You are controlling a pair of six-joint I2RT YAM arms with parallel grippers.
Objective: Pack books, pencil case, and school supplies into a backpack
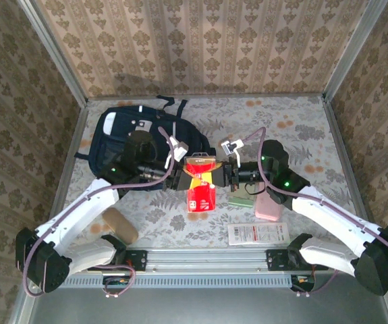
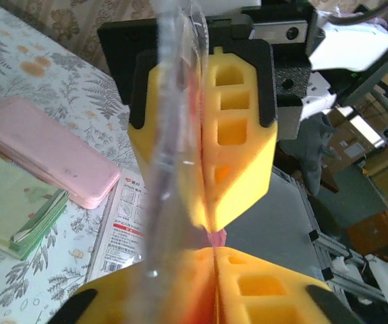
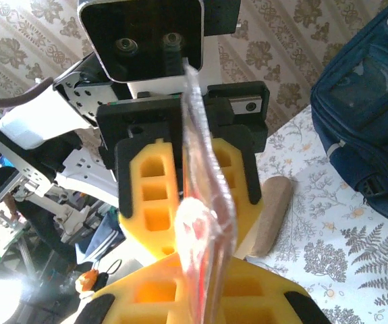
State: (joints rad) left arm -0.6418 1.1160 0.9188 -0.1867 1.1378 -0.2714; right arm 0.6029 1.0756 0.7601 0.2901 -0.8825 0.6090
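The red packet (image 1: 201, 192) hangs in the air over the middle of the table (image 1: 301, 135), pinched at its upper part from both sides. The left end effector (image 1: 181, 177) is clenched on it from the left and the right end effector (image 1: 225, 174) from the right. In both wrist views the yellow pads close flat against the clear film, with the red showing at the seam. This two-sided hold reads as a hand-over. The packet's neighbours lie on the left half of the table, while the backpack (image 1: 129, 138) lies at the far right, within the right arm's reach, so the right arm is probably the one to carry it on. Held by its top, the packet hangs edge-down and clear of the table, which suits slipping it into an opening.

Just left of the packet and below the left arm lie the pale green packet (image 1: 242, 200) and, beside it, the pink pencil case (image 1: 269, 206). The long white packet (image 1: 258, 234) lies nearer the front edge. A tan roll (image 1: 119, 226) rests near the right arm's base, away from the route.

The right arm's own forearm crosses the near left part of the backpack. Whether the backpack's mouth is open cannot be told. The packet is thin and floppy and may sag once one side lets go.
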